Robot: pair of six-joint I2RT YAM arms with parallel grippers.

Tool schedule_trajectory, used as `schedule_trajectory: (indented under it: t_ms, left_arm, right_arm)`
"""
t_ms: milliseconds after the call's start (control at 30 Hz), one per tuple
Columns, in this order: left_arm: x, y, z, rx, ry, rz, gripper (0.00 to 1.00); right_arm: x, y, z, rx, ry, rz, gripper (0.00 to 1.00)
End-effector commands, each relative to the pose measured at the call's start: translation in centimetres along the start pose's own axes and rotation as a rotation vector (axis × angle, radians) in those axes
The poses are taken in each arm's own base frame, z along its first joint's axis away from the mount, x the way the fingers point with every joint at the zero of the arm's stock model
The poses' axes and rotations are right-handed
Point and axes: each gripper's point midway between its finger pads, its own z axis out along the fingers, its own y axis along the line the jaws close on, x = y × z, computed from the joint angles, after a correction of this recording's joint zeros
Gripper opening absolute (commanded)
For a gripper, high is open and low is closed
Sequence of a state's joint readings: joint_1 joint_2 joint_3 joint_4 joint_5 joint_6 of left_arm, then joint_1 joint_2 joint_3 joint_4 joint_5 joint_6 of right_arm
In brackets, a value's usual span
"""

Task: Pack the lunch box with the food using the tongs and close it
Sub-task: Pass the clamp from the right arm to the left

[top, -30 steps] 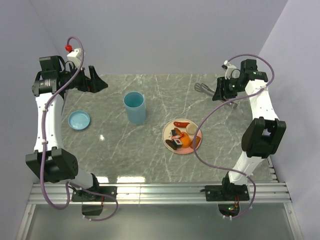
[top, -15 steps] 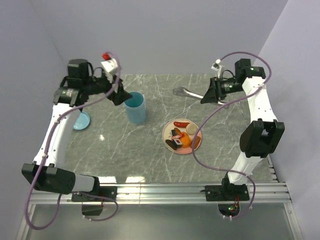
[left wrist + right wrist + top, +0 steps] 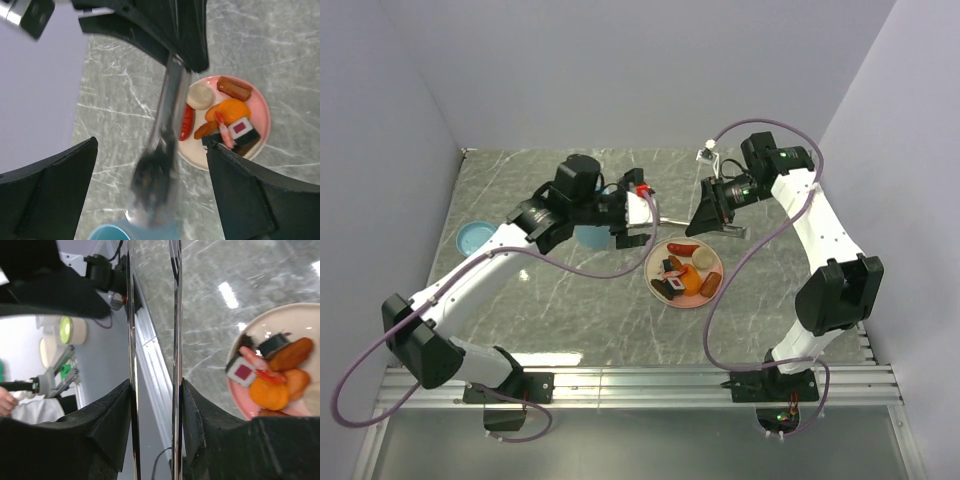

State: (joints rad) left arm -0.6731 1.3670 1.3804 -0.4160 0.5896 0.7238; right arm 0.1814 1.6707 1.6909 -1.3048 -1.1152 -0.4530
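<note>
My right gripper (image 3: 708,218) (image 3: 156,382) is shut on the silver tongs (image 3: 176,340), one slender arm against each finger. It holds them high above the table, near the far edge of the pink plate (image 3: 651,268), pointing left. My left gripper (image 3: 642,215) (image 3: 152,145) is open, and the blurred tongs (image 3: 167,115) run between its fingers untouched. The light-blue lunch box (image 3: 590,240) (image 3: 112,234) stands upright under the left wrist, mostly hidden. Its lid (image 3: 475,238) lies at the far left. The food lies on the plate (image 3: 265,115): a red chilli (image 3: 684,247), an orange round (image 3: 232,109), a sausage (image 3: 234,88) and sushi rolls (image 3: 243,372).
The two grippers are close together over the table's middle, just beyond the plate. The left arm stretches diagonally across the left half of the marble table (image 3: 570,310). Grey walls close in the left, back and right sides.
The left arm has swung from the far-left corner to the middle, over the lunch box. The right gripper has carried the tongs left from the back right toward the plate.
</note>
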Motion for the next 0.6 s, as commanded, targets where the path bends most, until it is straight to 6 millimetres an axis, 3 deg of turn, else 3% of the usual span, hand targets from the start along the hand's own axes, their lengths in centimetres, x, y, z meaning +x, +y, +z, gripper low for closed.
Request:
schedule_trajectory:
  t_ms: [0,133,433,567]
  left_arm:
    - [-1.3,1.9,1.7,-0.053,-0.014,0.138,0.96]
    - [-0.9,0.9,4.1,0.018,0.021,0.143,0.94]
    - [0.6,-0.1,6.6,0.053,0.106,0.150,0.89]
    - [1.5,-0.1,7.1,0.040,0.146,0.159,0.79]
  right_arm:
    - [-0.1,1.7,0.7,-0.050,-0.018,-0.001,0.48]
    - [0.1,1.5,1.0,-0.039,-0.010,0.013,0.47]
    - [-0.2,0.8,0.9,0.027,-0.029,0.033,0.46]
    - [-0.1,1.1,1.0,0.002,-0.023,0.053,0.46]
